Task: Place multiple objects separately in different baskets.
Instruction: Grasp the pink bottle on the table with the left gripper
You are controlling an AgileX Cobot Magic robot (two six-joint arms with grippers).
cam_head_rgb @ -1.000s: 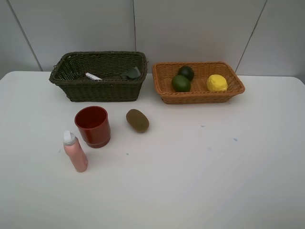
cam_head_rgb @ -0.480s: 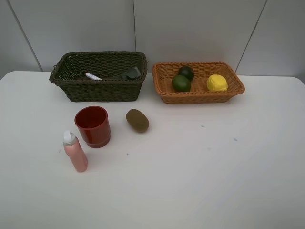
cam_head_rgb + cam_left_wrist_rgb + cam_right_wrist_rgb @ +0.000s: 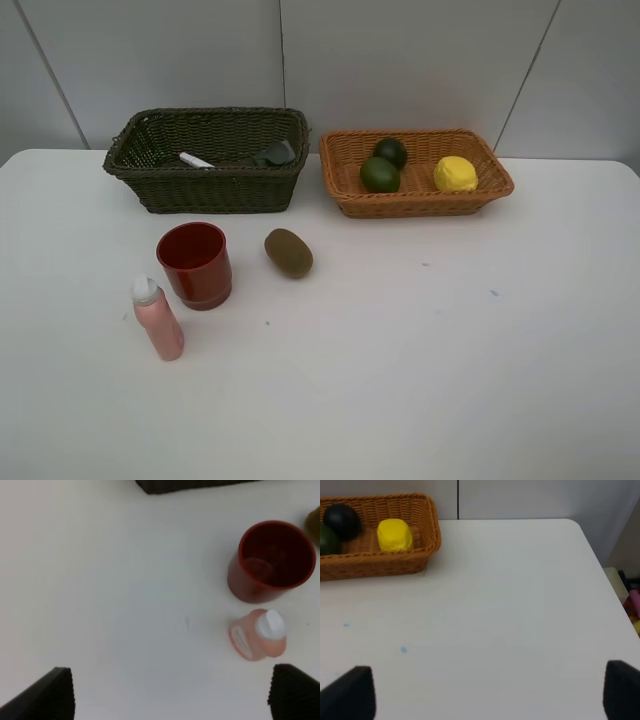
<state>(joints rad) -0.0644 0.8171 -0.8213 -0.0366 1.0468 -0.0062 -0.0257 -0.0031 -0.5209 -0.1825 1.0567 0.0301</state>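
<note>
The dark olive basket holds a white marker and a dark grey bottle. The orange-tan basket holds a lime, a mangosteen and a lemon. On the table in front of the dark basket stand a red cup and a pink spray bottle, with a kiwi lying beside the cup. Neither arm shows in the high view. My left gripper is open and empty over bare table near the cup and spray bottle. My right gripper is open and empty, away from the orange basket.
The white table meets a grey panelled wall behind the baskets. In the right wrist view the table's corner and side edge show, with clutter on the floor beyond it.
</note>
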